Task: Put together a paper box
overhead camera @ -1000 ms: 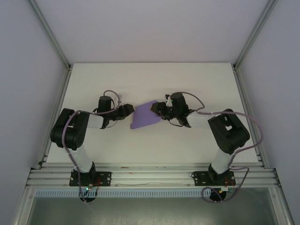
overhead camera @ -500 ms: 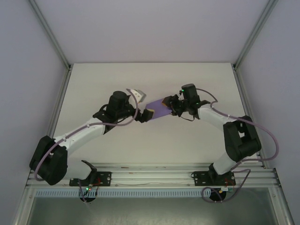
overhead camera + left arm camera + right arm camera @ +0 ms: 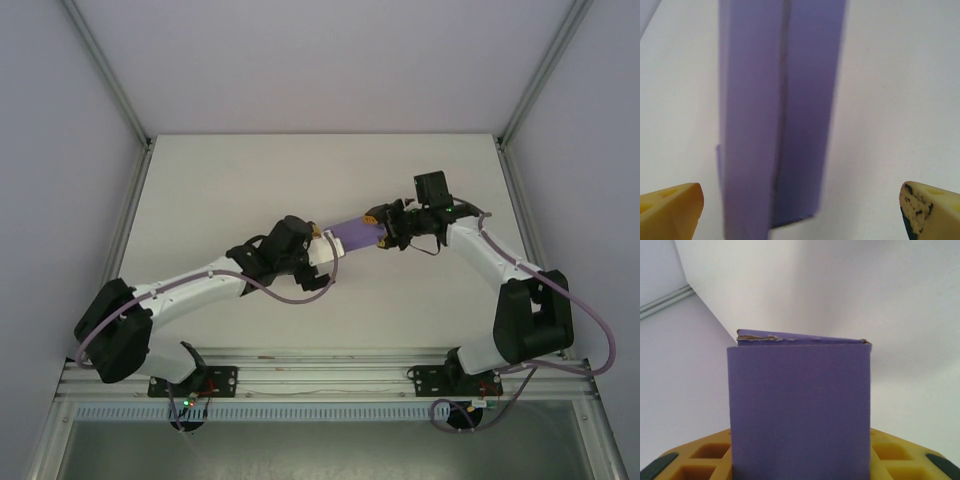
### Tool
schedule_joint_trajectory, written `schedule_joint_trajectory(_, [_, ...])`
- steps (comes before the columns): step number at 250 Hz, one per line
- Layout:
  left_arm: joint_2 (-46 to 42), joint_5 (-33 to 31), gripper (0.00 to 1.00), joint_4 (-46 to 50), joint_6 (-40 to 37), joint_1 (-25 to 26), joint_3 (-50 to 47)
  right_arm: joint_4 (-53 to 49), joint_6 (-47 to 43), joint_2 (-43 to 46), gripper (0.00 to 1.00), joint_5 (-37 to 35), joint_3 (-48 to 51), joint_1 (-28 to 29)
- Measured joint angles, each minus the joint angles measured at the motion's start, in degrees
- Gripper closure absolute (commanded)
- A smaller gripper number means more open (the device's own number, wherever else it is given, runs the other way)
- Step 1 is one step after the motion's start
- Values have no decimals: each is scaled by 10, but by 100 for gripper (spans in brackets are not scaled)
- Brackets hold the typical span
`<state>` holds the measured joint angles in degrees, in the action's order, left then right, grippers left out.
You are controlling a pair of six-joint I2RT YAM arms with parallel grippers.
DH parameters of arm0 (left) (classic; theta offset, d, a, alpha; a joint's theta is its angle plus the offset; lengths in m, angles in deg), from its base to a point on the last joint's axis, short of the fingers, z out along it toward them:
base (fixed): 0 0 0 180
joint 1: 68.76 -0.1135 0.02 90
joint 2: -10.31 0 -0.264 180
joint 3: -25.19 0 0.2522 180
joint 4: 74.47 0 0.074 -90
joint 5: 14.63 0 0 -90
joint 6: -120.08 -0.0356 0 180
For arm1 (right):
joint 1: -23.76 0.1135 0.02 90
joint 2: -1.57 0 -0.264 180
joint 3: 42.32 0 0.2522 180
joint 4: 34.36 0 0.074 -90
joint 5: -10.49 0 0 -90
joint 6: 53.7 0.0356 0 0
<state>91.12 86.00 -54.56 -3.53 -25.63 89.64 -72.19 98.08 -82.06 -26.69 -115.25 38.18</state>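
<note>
The paper box [image 3: 355, 232] is a purple folded piece, held off the white table between the two arms as a narrow strip. My right gripper [image 3: 386, 232] is shut on its right end; in the right wrist view a flat purple face [image 3: 800, 405] stands up between the yellow fingers [image 3: 890, 450], and its top edge is frayed. My left gripper [image 3: 326, 246] is at the box's left end, wide open. In the left wrist view the box [image 3: 780, 115] runs down between the yellow fingertips [image 3: 670, 210], closer to the left one and touching neither.
The white table [image 3: 250, 170] is bounded by aluminium rails on the left [image 3: 125, 225] and right [image 3: 525, 225] and by white walls behind. Purple cables loop beside both arms.
The left arm has stretched out to the right and its gripper has opened wide. The right gripper has carried the box rightward and turned it from a broad sheet to a narrow strip.
</note>
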Motion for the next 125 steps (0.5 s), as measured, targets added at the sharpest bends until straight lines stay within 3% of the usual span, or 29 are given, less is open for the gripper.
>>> schedule_joint_trajectory(35, [9, -38, 0, -25, -13, 0, 2, -20, 7, -2, 64, 23, -1, 0])
schedule_joint_trajectory(81, [10, -36, 2, -47, -24, 0, 8, -22, 28, -3, 61, 34, -1, 0])
schedule_joint_trajectory(110, [11, -20, 9, -59, -25, 0, 10, -2, 52, -3, 61, 42, -1, 0])
schedule_joint_trajectory(125, [16, -16, 19, -60, -27, 0, 13, 7, 58, -3, 61, 42, -1, 0])
